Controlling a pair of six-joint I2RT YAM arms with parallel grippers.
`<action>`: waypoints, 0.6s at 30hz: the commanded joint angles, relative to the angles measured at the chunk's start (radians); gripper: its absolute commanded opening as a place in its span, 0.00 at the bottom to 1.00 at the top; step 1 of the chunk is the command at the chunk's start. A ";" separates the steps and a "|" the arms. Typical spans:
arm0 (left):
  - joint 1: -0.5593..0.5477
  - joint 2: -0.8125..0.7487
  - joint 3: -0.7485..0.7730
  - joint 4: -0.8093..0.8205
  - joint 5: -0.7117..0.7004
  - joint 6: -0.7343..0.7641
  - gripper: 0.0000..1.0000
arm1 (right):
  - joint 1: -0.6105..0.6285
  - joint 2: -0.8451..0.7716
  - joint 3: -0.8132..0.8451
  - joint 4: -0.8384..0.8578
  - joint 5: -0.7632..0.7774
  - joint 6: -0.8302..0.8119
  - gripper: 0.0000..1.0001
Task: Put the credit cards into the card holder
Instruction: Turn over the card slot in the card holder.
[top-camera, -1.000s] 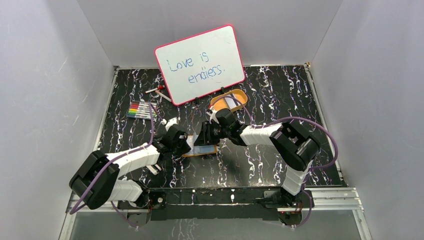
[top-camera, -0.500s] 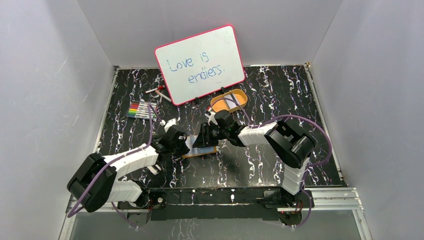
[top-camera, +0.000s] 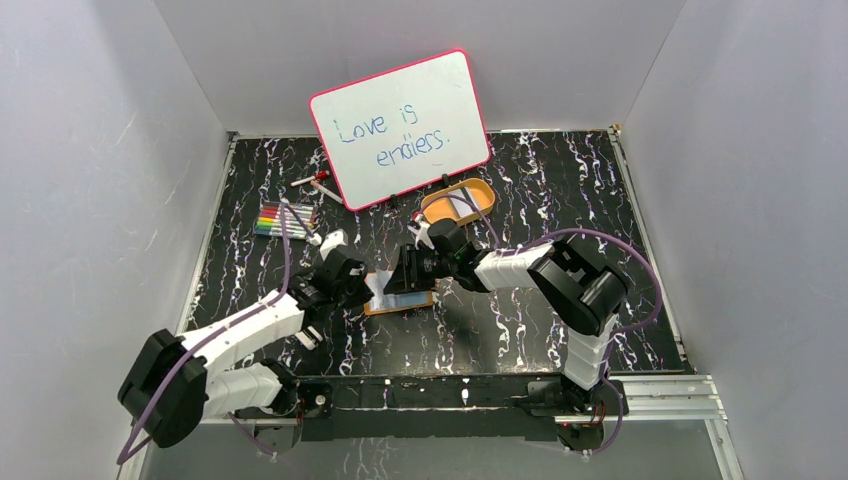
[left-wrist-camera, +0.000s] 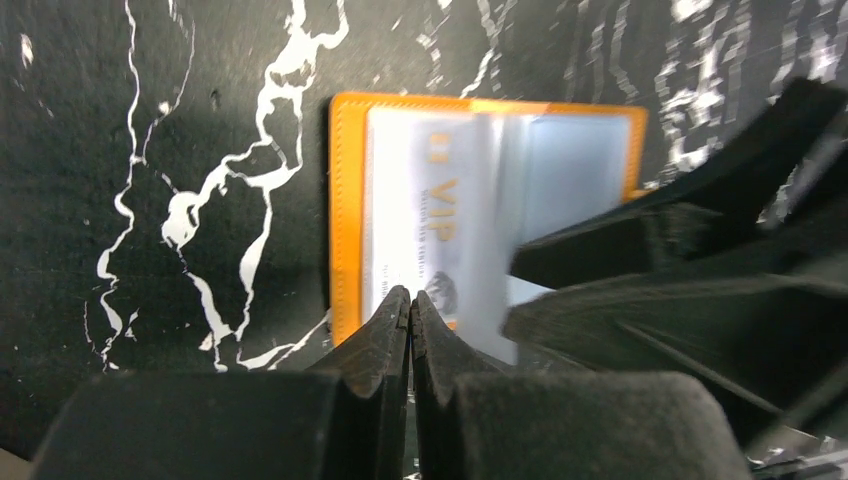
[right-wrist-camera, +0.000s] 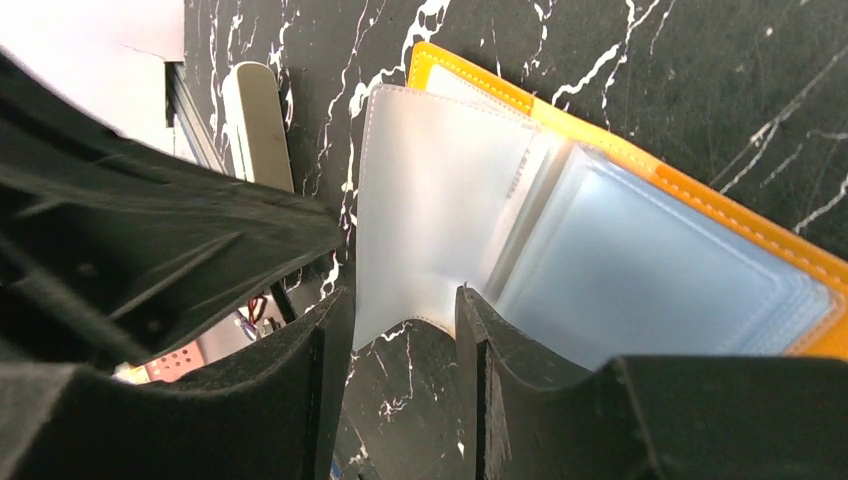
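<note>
The orange-tan card holder (top-camera: 402, 303) lies open on the table between my grippers. In the left wrist view its orange edge (left-wrist-camera: 345, 200) frames a clear sleeve with a whitish VIP credit card (left-wrist-camera: 435, 220) in it. In the right wrist view a pale blue card (right-wrist-camera: 650, 270) lies in a sleeve, and a clear sleeve page (right-wrist-camera: 440, 200) stands lifted. My left gripper (left-wrist-camera: 410, 300) is shut at the holder's near edge with nothing seen between its jaws. My right gripper (right-wrist-camera: 400, 330) is open, and the lifted page's edge hangs between its fingers.
A pink-framed whiteboard (top-camera: 400, 125) leans at the back. An orange oval tray (top-camera: 484, 196) sits behind the right gripper. Coloured markers (top-camera: 282, 218) and a pen (top-camera: 312, 181) lie at the back left. Both grippers are close together over the holder.
My left arm has risen a little, its gripper still at the holder's edge. A clear sleeve page now stands up between the grippers. My right gripper has edged slightly left.
</note>
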 joint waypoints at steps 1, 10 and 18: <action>0.002 -0.074 0.080 -0.071 -0.062 0.013 0.00 | 0.013 0.028 0.070 -0.015 -0.015 -0.045 0.51; 0.002 -0.004 0.165 -0.013 -0.053 0.024 0.00 | 0.016 0.031 0.065 -0.013 -0.011 -0.063 0.52; 0.010 0.147 0.186 0.086 0.039 -0.007 0.00 | 0.019 0.039 0.061 -0.010 -0.010 -0.080 0.51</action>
